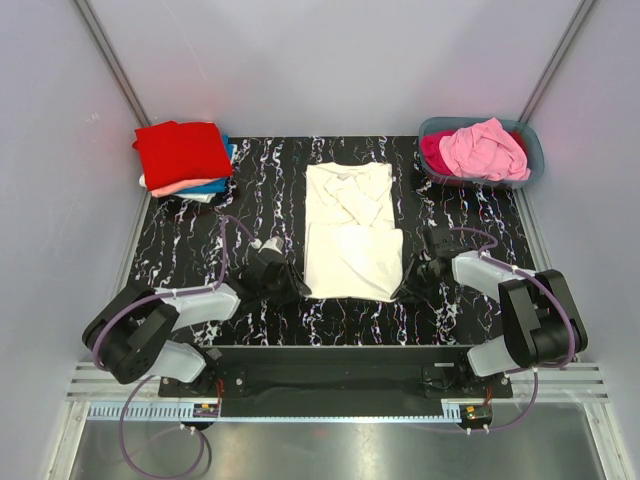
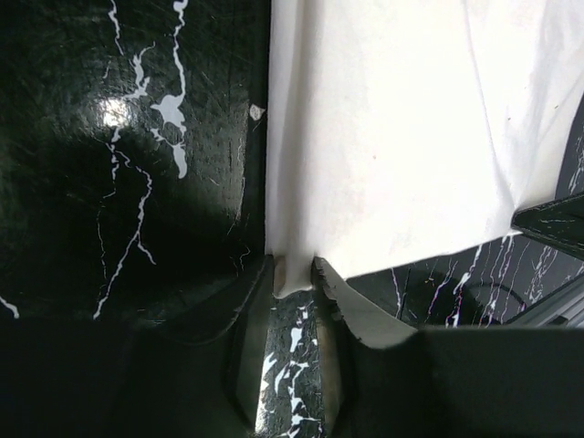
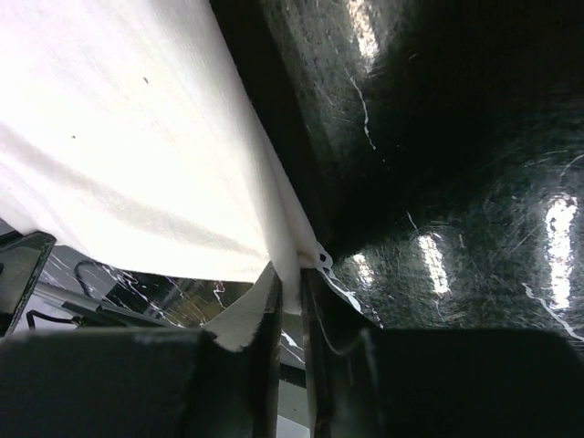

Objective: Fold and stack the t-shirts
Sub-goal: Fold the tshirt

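Observation:
A large cream t-shirt (image 1: 350, 230) lies partly folded in the middle of the black marbled table (image 1: 180, 250). My left gripper (image 1: 296, 290) sits at its near left corner. In the left wrist view the cream t-shirt (image 2: 411, 128) has that corner pinched between the left gripper (image 2: 294, 269) fingertips. My right gripper (image 1: 405, 285) is at the near right corner. In the right wrist view the right gripper (image 3: 290, 278) is shut on the edge of the cream t-shirt (image 3: 119, 137). Folded t-shirts (image 1: 185, 155), red on top, are stacked at the far left.
A grey-blue tub (image 1: 532, 150) at the far right corner holds a crumpled pink t-shirt (image 1: 485, 148) over a magenta one (image 1: 435, 150). White walls enclose the table on three sides. Both arm bases stand at the near edge.

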Tool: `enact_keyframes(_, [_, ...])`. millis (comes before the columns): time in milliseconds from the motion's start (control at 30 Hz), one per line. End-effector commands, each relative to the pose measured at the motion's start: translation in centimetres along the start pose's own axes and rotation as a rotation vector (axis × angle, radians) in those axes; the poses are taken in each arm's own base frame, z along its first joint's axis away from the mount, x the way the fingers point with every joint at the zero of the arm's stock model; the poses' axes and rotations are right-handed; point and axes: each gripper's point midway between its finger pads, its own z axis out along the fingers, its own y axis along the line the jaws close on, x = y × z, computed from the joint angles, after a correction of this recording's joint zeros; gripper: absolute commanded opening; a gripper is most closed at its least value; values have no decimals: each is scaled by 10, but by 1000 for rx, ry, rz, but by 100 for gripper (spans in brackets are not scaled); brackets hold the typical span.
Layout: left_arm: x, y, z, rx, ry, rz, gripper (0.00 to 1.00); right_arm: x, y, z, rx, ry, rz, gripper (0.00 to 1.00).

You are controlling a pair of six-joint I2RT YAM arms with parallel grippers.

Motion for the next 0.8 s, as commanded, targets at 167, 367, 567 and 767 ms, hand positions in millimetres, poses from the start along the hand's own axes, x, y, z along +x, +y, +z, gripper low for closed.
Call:
enact_keyframes(167, [15, 25, 5, -95, 55, 15, 1, -1, -26, 9, 104, -32, 0, 3])
enact_keyframes(367, [18, 17, -6, -74, 50, 17, 0, 3, -22, 0, 84, -28, 0, 0])
enact_keyframes(567, [39, 10, -35, -71, 78, 11, 0, 23, -11, -26, -20, -43, 13, 0])
enact_keyframes(767, [58, -3, -73, -23, 63, 4, 0, 55, -12, -67, -97, -70, 15, 0])
